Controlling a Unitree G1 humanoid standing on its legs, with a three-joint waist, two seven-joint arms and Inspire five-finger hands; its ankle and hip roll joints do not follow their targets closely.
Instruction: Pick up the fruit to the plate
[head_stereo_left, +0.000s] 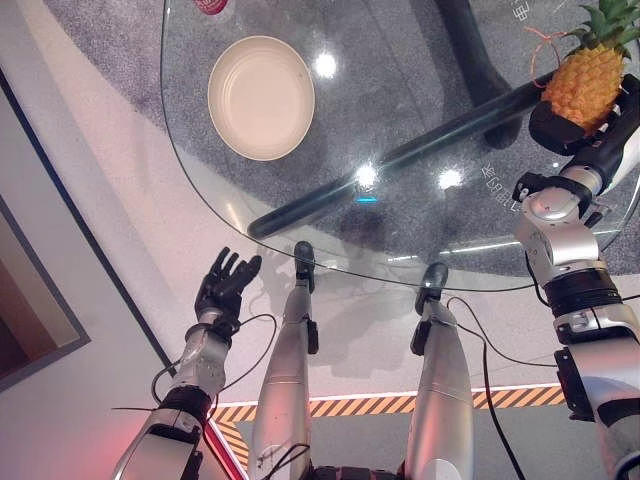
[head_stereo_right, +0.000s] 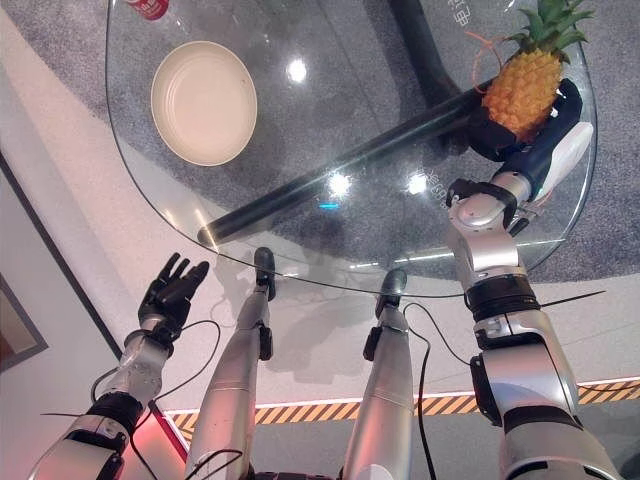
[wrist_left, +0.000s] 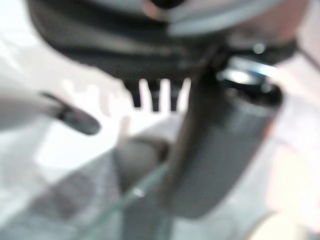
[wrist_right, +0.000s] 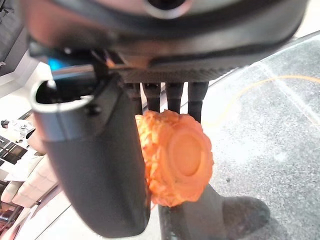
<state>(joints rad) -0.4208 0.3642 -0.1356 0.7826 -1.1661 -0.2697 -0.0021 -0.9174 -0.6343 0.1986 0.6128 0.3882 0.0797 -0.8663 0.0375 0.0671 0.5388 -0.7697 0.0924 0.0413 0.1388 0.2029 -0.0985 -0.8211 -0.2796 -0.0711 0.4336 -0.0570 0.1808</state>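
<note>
Head views give me the whole layout; my left hand (head_stereo_left: 226, 282) hangs off the near left edge of the glass surface (head_stereo_left: 400, 240), fingers straight and spread, holding nothing. A cream plate (head_stereo_left: 261, 97) sits far left on the surface, with a red object (head_stereo_left: 211, 8) just beyond it at the far edge. At the right, my right hand (head_stereo_right: 540, 135) is wrapped round the pineapple (head_stereo_right: 525, 85), which is orange with a green crown and tilted. A thin orange cord (head_stereo_right: 483, 55) loops beside it. From the right wrist view I see the fruit's round orange base between thumb and fingers (wrist_right: 172, 97).
</note>
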